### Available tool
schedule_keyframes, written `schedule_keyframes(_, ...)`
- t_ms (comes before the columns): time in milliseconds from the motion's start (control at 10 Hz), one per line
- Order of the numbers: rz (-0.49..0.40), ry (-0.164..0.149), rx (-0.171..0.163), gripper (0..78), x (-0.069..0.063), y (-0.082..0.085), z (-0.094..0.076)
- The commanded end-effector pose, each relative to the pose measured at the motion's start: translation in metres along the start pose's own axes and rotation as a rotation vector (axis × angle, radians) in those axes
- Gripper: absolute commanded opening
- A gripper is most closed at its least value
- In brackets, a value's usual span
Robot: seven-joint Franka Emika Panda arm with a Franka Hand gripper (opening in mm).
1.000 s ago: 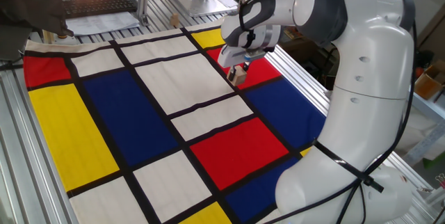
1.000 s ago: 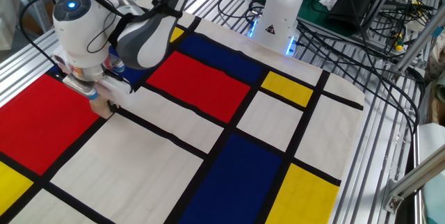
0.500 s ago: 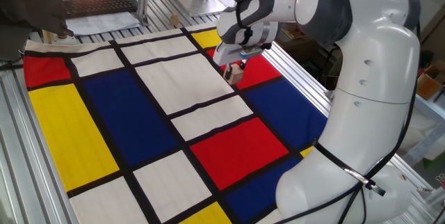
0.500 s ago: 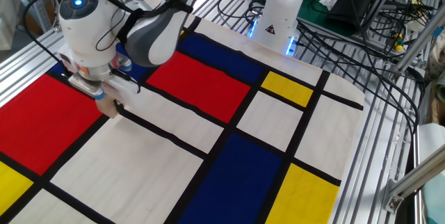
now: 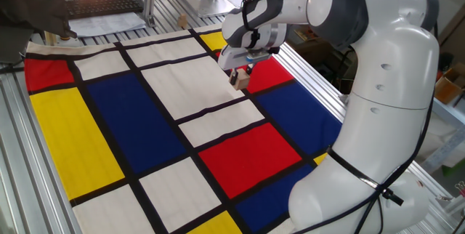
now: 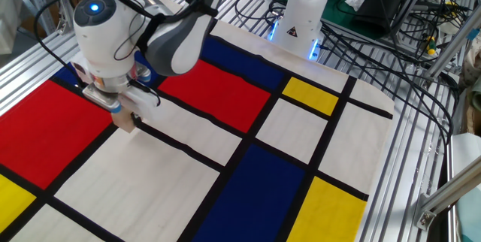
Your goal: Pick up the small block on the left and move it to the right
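**Over the tabletop: block in the grip, mid-carry**

Over the black line where a red panel meets a white one, toward one edge of the tabletop (image 6: 421, 159), the end effector (image 5: 240, 78) is clenched on the block (image 5: 241, 80). Other fixed view agrees: block (image 6: 125, 119) sits between the fingers under the end effector (image 6: 125, 119), just above the cloth (image 5: 145, 118). Cannot tell for sure whether it clears the cloth or grazes it; looks slightly lifted.

Step in hand, my read: transport to the right. Pick looks done, placement not yet.

How to do it well:
- Keep grip force constant. Cube is smooth plain wood and wider than the fingers, so any relaxing lets it rotate or drop.
- Add some height before the sideways move. Cloth has wrinkles; a dragged corner would snag it and twist the cube in the fingers.
- Translate with wrist orientation fixed, moderate speed, no jerk at the stop.
- Aim for the middle of a panel on the right side, well away from the tabletop edge and the aluminium rails (image 6: 421, 62).
- Lower until the cube rests flat, then release, then retract straight up so the fingers do not knock it over.
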State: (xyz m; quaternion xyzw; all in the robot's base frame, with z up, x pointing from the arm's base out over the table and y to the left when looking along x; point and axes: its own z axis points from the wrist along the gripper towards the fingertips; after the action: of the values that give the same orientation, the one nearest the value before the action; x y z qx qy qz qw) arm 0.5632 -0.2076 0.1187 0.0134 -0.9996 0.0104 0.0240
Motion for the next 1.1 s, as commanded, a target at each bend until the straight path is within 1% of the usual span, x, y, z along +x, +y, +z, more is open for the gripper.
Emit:
schedule_keyframes(100,0.034,0.022,0.009,1.2,-0.012,0.001,-0.013)
schedule_keyframes(300,0.056,0.051,0.007,1.2,-0.021,0.002,-0.026)
schedule_keyframes(400,0.064,0.058,0.006,1.2,-0.022,0.002,-0.028)
schedule_keyframes(500,0.072,0.058,0.006,1.2,-0.022,0.002,-0.028)
schedule_keyframes(700,0.096,0.057,0.022,1.2,-0.022,0.002,-0.028)
schedule_keyframes(800,0.083,0.057,0.035,1.2,-0.022,0.002,-0.028)
schedule_keyframes(900,0.029,0.061,0.058,1.2,-0.022,0.002,-0.028)
schedule_keyframes(1000,0.018,0.061,0.054,1.2,-0.022,0.002,-0.028)
schedule_keyframes(1100,-0.038,0.043,0.052,1.2,-0.022,0.002,-0.028)
